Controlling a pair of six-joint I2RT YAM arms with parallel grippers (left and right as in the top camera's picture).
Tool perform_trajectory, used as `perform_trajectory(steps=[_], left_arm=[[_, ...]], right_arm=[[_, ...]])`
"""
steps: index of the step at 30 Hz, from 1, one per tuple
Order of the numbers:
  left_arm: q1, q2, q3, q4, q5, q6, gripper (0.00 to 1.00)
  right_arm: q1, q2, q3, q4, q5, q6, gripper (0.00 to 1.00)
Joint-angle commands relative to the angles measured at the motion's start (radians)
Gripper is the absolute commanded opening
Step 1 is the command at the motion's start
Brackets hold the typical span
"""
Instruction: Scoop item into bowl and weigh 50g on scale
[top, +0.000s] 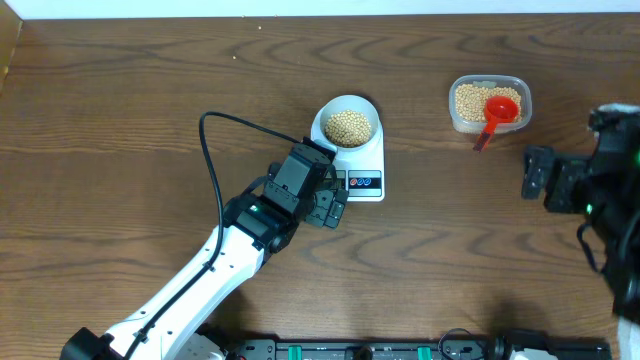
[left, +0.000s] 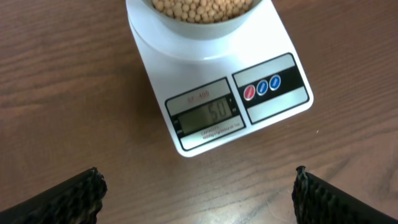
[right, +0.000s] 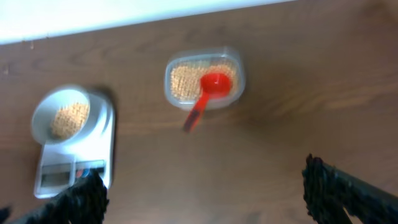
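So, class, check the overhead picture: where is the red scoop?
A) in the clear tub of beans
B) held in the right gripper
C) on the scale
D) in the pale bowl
A: the red scoop rests on the beans in the clear tub, its handle poking out over the rim.

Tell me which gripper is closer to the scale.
Left. The left gripper sits just short of the display end of the scale; the right gripper is far off, beyond the clear tub.
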Motion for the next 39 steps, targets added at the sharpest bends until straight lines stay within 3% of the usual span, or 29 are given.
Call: perform_trajectory(steps=[1,14,23,39], left_arm=[[0.005,0.003,-0.010,0.000,-0.009,-0.001,0.98],[0.005,0.003,-0.010,0.000,-0.009,-0.001,0.98],[0.005,0.003,-0.010,0.000,-0.009,-0.001,0.98],[0.005,0.003,-0.010,0.000,-0.009,-0.001,0.98]], right_arm=[[0.046,-0.145,-0.118,0.078,0.130,-0.040,0.99],[0.079,-0.621,-0.609,0.437,0.051,-0.040,0.99],[0.086,-0.872,-0.859,0.581,0.051,-0.040,0.99],[0.132,-0.928,-1.149,0.884,0.055,-0.040,0.99]])
